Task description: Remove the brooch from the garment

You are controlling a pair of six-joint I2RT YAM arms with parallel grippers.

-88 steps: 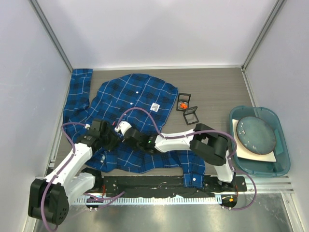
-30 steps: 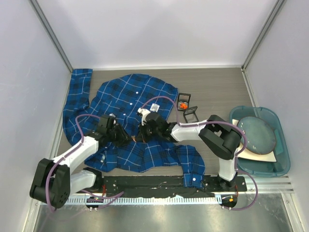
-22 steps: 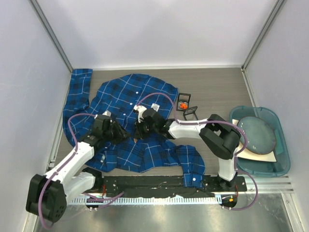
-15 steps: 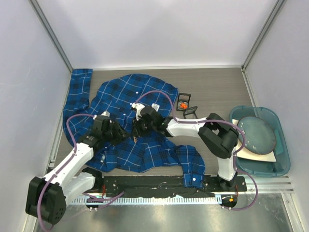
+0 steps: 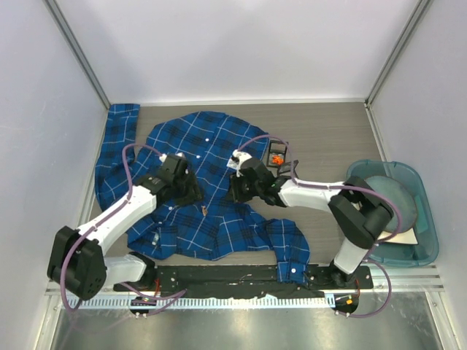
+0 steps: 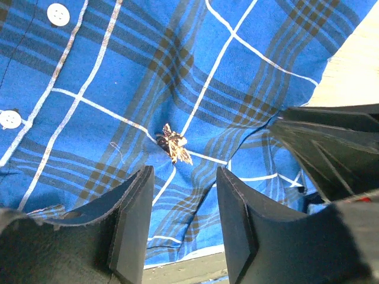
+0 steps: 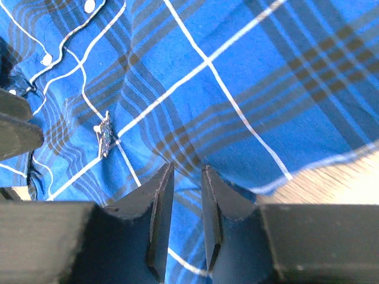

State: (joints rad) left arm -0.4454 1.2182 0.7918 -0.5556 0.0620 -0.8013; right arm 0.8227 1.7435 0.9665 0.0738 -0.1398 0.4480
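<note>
Near the shirt's lower front, the brooch [image 6: 173, 145] sat pinned to the garment [image 5: 211, 146], between the two claws and touched by neither. Just short of it, the left gripper [image 6: 180, 225] hovered with jaws well apart and empty. The right gripper [image 7: 182, 219] hung over the plaid to one side, jaws parted only narrowly, nothing between them. To do this well, I judged one claw should press the cloth flat just beside the brooch while the other closed on the brooch itself — not the fabric — and drew along the pin's line.

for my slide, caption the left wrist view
Open left gripper hovers above a small brooch pinned to the blue plaid shirt
</note>
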